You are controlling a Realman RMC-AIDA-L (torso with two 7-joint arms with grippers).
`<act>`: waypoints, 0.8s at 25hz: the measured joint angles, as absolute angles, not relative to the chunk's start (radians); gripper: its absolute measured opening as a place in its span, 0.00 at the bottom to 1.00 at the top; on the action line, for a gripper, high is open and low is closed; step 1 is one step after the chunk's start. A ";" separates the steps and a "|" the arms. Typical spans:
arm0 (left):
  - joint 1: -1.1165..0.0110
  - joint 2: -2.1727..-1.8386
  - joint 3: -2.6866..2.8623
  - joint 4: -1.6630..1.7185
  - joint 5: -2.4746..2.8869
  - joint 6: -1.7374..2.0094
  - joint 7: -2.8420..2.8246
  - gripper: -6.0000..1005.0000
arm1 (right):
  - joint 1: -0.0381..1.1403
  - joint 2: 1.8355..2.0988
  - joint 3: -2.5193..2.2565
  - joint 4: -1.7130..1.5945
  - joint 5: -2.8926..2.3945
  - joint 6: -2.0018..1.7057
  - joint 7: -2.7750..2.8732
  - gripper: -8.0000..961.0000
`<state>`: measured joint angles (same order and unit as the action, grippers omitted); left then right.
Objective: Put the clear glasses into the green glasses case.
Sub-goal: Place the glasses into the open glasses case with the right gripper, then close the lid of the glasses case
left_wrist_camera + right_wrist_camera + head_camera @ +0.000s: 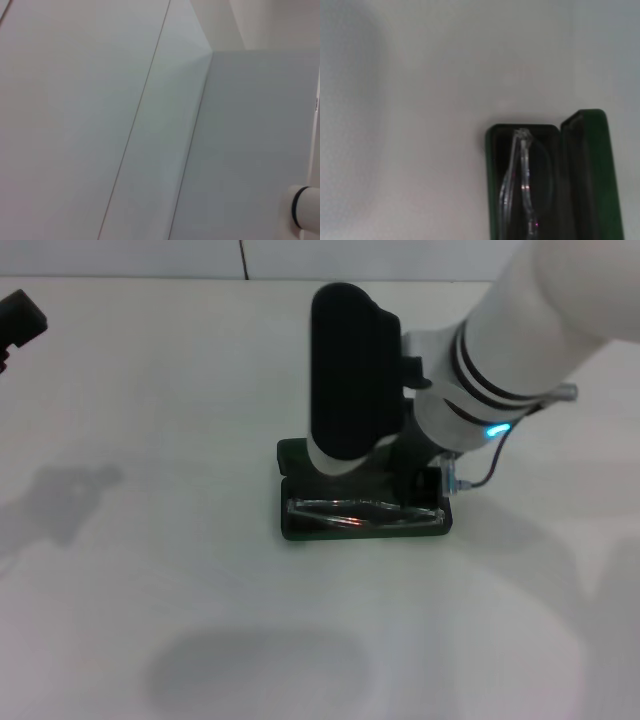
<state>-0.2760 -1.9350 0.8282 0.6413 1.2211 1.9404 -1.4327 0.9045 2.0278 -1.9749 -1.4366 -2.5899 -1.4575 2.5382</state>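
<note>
The green glasses case (pixel 300 528) lies open in the middle of the white table. The clear glasses (pixel 365 512) lie folded inside its tray. In the right wrist view the clear glasses (pixel 525 185) rest in the dark lining of the green glasses case (pixel 592 170), whose lid stands raised beside them. My right arm reaches in from the far right, and my right gripper (pixel 415 478) sits low over the back of the case, largely hidden by the black wrist housing. My left gripper (pixel 20 322) is parked at the far left edge, away from the case.
The white table (pixel 150 570) spreads around the case, with a wall seam (pixel 243 258) behind it. The left wrist view holds only pale flat surfaces and a white cylinder with a black ring (pixel 305 212).
</note>
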 joint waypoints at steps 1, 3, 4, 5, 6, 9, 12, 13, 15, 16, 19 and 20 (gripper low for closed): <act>-0.276 -1.935 0.828 0.641 1.221 1.940 -1.433 0.05 | 0.889 2.028 -1.972 -1.456 -2.589 -1.465 2.538 0.12; -0.275 -1.936 0.828 0.641 1.221 1.940 -1.433 0.05 | 0.856 2.028 -1.967 -1.500 -2.589 -1.486 2.538 0.12; -0.275 -1.936 0.828 0.641 1.221 1.940 -1.436 0.05 | 0.841 2.028 -1.962 -1.521 -2.590 -1.498 2.539 0.12; -0.275 -1.936 0.828 0.641 1.221 1.940 -1.438 0.05 | 0.822 2.028 -1.957 -1.545 -2.589 -1.515 2.539 0.12; -0.275 -1.936 0.828 0.641 1.221 1.940 -1.440 0.05 | 0.813 2.028 -1.953 -1.558 -2.590 -1.527 2.539 0.12; -0.277 -1.935 0.828 0.641 1.220 1.940 -1.441 0.05 | 0.778 2.028 -1.947 -1.587 -2.589 -1.563 2.549 0.11; -0.280 -1.935 0.828 0.641 1.220 1.940 -1.445 0.05 | 0.749 2.028 -1.947 -1.593 -2.589 -1.577 2.555 0.11; -0.281 -1.935 0.828 0.641 1.221 1.940 -1.446 0.05 | 0.749 2.028 -1.947 -1.593 -2.589 -1.577 2.555 0.11; -0.283 -1.935 0.828 0.641 1.221 1.940 -1.449 0.05 | 0.728 2.028 -1.947 -1.596 -2.592 -1.579 2.555 0.11; -0.284 -1.934 0.828 0.641 1.221 1.940 -1.451 0.05 | 0.726 2.028 -1.947 -1.596 -2.593 -1.579 2.555 0.11; -0.287 -1.934 0.828 0.641 1.221 1.940 -1.454 0.05 | 0.725 2.028 -1.945 -1.585 -2.596 -1.578 2.555 0.11; -0.289 -1.933 0.828 0.641 1.221 1.940 -1.456 0.05 | 0.726 2.028 -1.945 -1.579 -2.596 -1.576 2.554 0.11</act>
